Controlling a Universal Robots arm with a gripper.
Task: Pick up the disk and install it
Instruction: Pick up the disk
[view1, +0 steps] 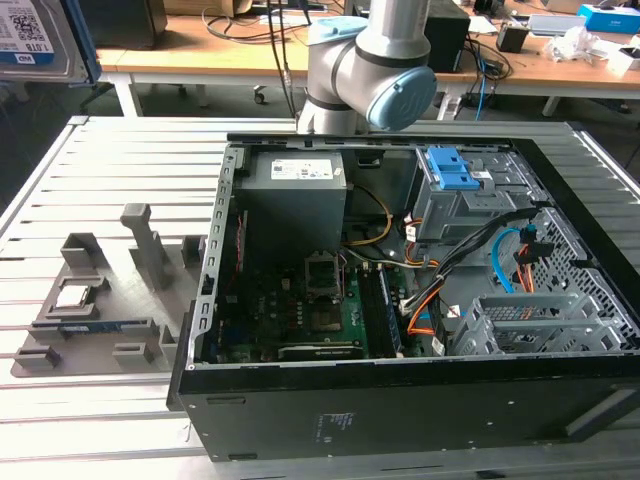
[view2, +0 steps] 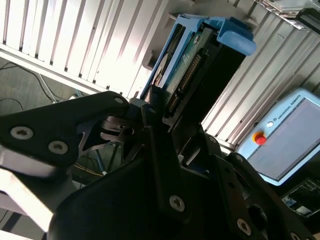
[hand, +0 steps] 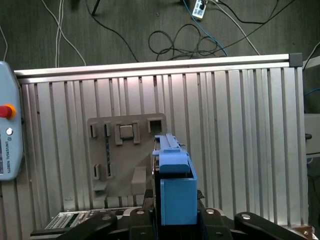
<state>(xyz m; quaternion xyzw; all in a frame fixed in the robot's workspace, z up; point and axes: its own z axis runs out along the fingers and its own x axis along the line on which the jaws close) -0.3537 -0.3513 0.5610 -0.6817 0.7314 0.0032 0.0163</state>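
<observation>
The disk (view2: 197, 60) is a silver drive in a bright blue plastic bracket. My gripper (view2: 172, 115) is shut on it, with a dark finger on either side. In the first wrist view the disk (hand: 175, 192) is seen edge-on, high above the slatted table, with the gripper (hand: 175, 202) closed around its lower part. In the exterior view the disk (view1: 35, 35) hangs in the top left corner, far from the open computer case (view1: 400, 290).
Inside the case, a grey drive bay with a blue latch (view1: 450, 175) sits at the back and a metal cage (view1: 530, 320) at the front right. A grey fixture plate (view1: 100, 300) holding a small silver chip (view1: 75, 295) lies to the exterior view's left. A teach pendant (hand: 7, 135) lies beside the table.
</observation>
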